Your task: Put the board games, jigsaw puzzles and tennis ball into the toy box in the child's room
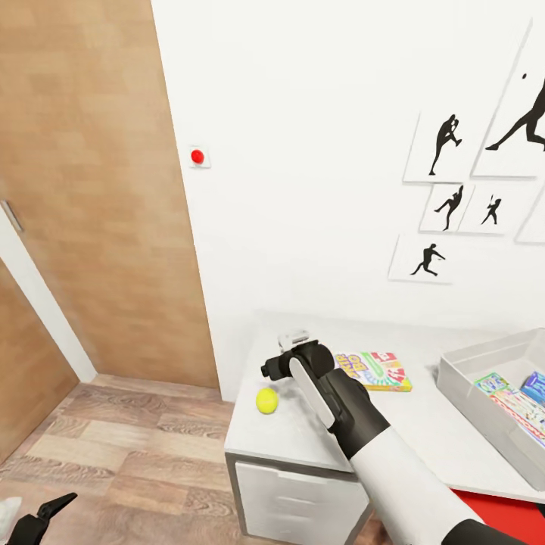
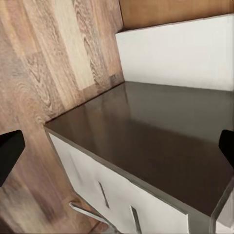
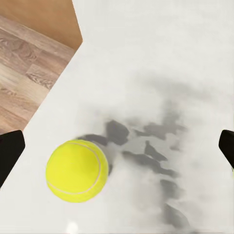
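While your left gripper [image 1: 47,509] hangs low over the wood floor [image 1: 136,446] at the far left, fingers parted and holding nothing, it has no part in the pick at hand; its wrist camera looks at the dark grey side [image 2: 156,141] of the desk's drawer unit, with nothing between the fingertips.

Moving right, the tennis ball [image 1: 266,400] sits on the pale table [image 1: 303,439] near its left end, close to the edge above the drawers. Your right gripper [image 1: 291,350] hovers just beyond it, above the tabletop, spread wide and empty; in the right wrist view the ball [image 3: 77,170] lies off to one side of the span between the two dark fingertips, not centred. Expect it to be light, a little springy and free to roll: a glancing touch from one finger would likely send it off toward the nearby edge. You should centre the fingers over it first, then close across its widest part, squarely, so that it cannot squirt out.

Further right lies a multicoloured board game [image 1: 372,370], flat on the table; it looks stiff and thin, best taken by an edge. At the far right stands the toy box [image 1: 462,378], already holding colourful boxes, well apart from the ball.
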### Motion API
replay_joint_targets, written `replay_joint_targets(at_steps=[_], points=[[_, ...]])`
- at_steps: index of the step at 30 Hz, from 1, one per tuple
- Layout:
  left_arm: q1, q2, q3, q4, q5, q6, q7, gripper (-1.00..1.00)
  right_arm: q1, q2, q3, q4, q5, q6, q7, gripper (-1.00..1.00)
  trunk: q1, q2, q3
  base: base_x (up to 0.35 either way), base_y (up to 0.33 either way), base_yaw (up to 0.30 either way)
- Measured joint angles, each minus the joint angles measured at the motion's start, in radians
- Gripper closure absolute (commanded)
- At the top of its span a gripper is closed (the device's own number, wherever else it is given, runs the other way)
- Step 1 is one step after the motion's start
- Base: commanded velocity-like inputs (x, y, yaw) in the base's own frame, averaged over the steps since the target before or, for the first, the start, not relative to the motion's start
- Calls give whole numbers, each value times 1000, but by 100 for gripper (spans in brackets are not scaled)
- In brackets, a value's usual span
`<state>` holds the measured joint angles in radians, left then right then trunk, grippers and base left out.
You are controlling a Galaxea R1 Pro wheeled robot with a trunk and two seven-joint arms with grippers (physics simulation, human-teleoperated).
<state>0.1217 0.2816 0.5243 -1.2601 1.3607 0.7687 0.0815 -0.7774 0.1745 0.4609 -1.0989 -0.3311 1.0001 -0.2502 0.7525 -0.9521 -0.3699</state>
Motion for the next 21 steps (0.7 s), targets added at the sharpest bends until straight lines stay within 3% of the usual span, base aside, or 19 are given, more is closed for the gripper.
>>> replay_joint_targets(at_steps=[3, 8, 13, 21], points=[[0, -6, 0, 1, -44, -3, 16, -100, 0, 0, 0, 47, 0, 1, -6, -100, 0, 0, 0, 33, 9, 0], [-1, -8, 11, 36, -57, 0, 13, -100, -11, 0, 2, 74, -1, 1, -4, -100, 0, 0, 0, 9, 2, 0], [-1, -8, 14, 37, -56, 1, 16, -100, -13, 0, 5, 79, -2, 2, -2, -100, 0, 0, 0, 3, 1, 0], [-1, -9, 6, 3, -6, 1, 28, -100, -15, 0, 7, 73, -6, 1, 1, -100, 0, 0, 0, 0, 0, 1]])
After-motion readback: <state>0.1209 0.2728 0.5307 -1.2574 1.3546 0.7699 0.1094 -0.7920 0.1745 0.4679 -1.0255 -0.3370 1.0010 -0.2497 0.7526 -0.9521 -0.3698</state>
